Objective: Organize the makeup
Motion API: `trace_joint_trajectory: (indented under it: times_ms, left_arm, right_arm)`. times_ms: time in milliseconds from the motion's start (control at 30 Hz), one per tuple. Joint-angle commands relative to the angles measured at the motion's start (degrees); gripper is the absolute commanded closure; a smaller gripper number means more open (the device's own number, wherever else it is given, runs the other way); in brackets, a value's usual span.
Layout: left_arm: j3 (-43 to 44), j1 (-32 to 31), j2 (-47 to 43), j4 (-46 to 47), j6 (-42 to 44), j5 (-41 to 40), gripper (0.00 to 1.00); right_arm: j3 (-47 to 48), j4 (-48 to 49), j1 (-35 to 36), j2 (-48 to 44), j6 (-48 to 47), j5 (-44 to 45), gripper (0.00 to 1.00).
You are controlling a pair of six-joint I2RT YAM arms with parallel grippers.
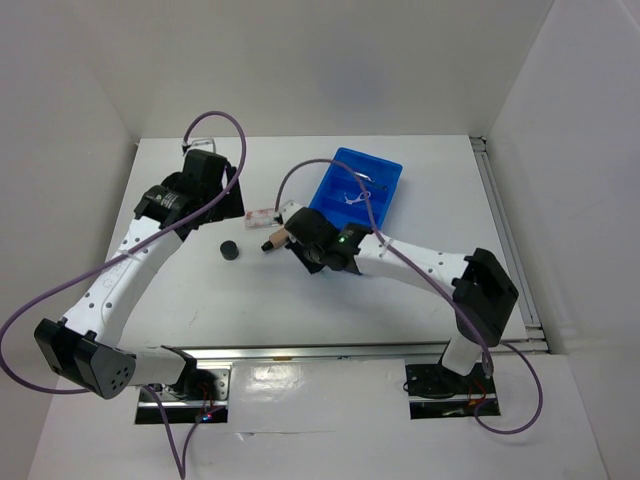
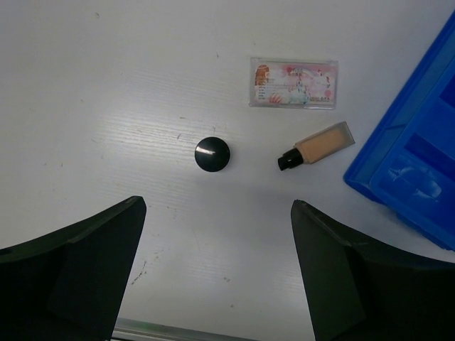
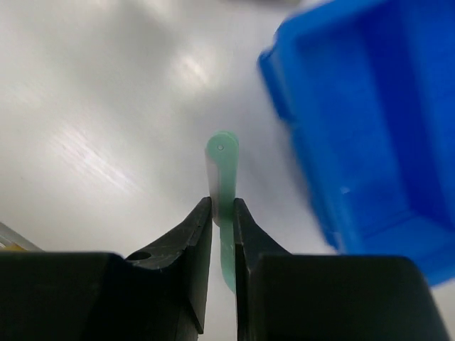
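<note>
Right gripper (image 3: pixel 222 206) pinches the pale green stick (image 3: pixel 223 153) (skinny grip!), so I'd ease it slowly to the blue tray (image 3: pixel 298 142) at 2 o'clock.

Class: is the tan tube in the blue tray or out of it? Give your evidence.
Out. The tan tube lies flat on the table, beside the blue tray and clear of its wall.

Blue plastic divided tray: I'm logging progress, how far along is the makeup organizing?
Done: a few small pale items lie in the blue plastic divided tray. In hand: the right claw is shut on a thin pale-green strip beside the tray. Left: the black round pot, tan tube with black tip and pinkish flat packet lie on the white table, below the open left claw.
</note>
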Motion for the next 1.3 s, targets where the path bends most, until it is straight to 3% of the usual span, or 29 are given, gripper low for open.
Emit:
trace_joint_trajectory:
  times_ms: [0,167,500,700,933,1033,1167,1267]
  left_arm:
    - [2.79,0.14,-1.64,1.36,1.74,-1.86,0.02]
    - [2.79,0.14,-2.16,1.36,1.74,-3.00,0.02]
    - [2.79,0.14,-2.78,0.83,1.22,-3.53,0.02]
    - [2.26,0.14,-2.25,0.83,1.22,-3.00,0.02]
    - [2.26,0.14,-1.72,0.83,0.69,-2.47,0.02]
    - [2.26,0.14,-1.72,0.83,0.69,-1.86,0.02]
    - [2.79,0.14,-0.58,0.30,0.69,-1.33,0.02]
    - [2.79,0.14,0.47,0.30,0.69,-0.28,0.01]
  right_arm:
    - [7.29,-0.72,-1.58,-3.96,-4.88,5.21,0.86]
    - [11.61,1.56,-7.81,-3.17,-9.45,9.35,0.86]
    - [14.17,15.18,-24.07,4.21,-18.49,11.63,0.86]
    - [14.70,22.39,-27.24,10.27,-24.30,9.00,0.88]
    - [14.17,25.30,-29.18,14.05,-24.84,5.92,0.88]
    - [14.17,25.30,-29.71,15.28,-24.84,5.31,0.81]
    - [15.48,24.68,-29.71,15.82,-23.52,4.78,0.65]
    - [16.01,24.07,-29.71,15.82,-22.37,4.17,0.60]
